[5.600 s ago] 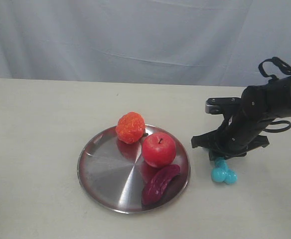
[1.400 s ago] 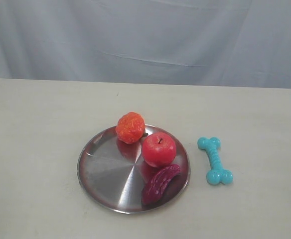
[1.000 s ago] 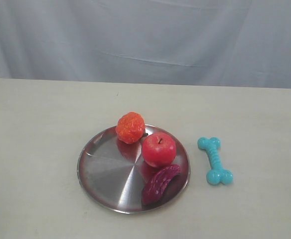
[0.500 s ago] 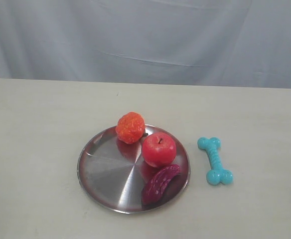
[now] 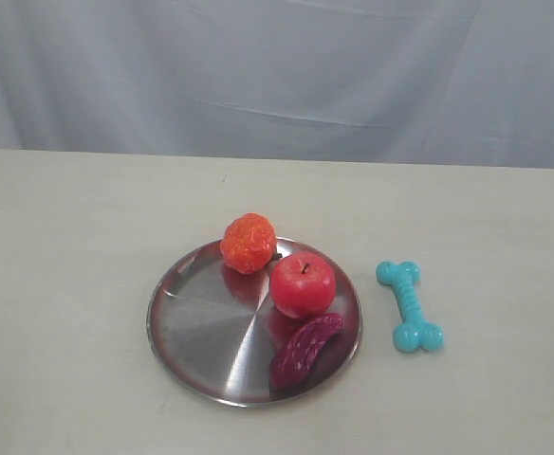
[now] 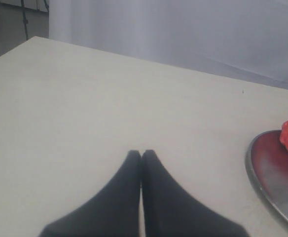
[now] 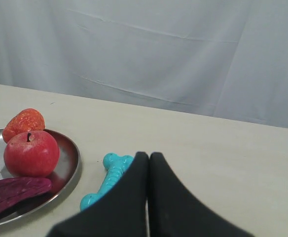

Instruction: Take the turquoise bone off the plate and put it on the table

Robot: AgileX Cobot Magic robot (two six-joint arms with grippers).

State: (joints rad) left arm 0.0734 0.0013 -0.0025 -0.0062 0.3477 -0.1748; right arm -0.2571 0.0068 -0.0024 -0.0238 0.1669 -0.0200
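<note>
The turquoise bone (image 5: 409, 306) lies flat on the cream desk (image 5: 68, 237), just beside the steel plate (image 5: 196, 327) on that plate's right in the exterior view. It is clear of the rim and touches nothing else. One knobbed end points toward the pale cloth (image 5: 277, 76) at the back and the other toward the near edge, with the ribbed shaft slightly slanted. On the plate sit a red apple (image 5: 302, 285), an orange crinkled ball (image 5: 249, 243) at the far rim and a dark purple toy (image 5: 304, 351) at the near rim, right in front of the apple; whether the two touch I cannot tell. The plate's left half is bare metal. My right hand (image 7: 149, 158) is clenched, its two dark fingers pressed together with nothing between them, and it hangs above the desk. In its wrist view the bone shows beside those fingers, one end partly hidden behind them, with the plate's edge, the apple and the purple toy beyond it. My left hand (image 6: 141, 155) is likewise clenched on nothing, its fingers meeting at the tips over open desk. The plate's rim and the orange ball show at the edge of its wrist view, well apart from the fingers.
</note>
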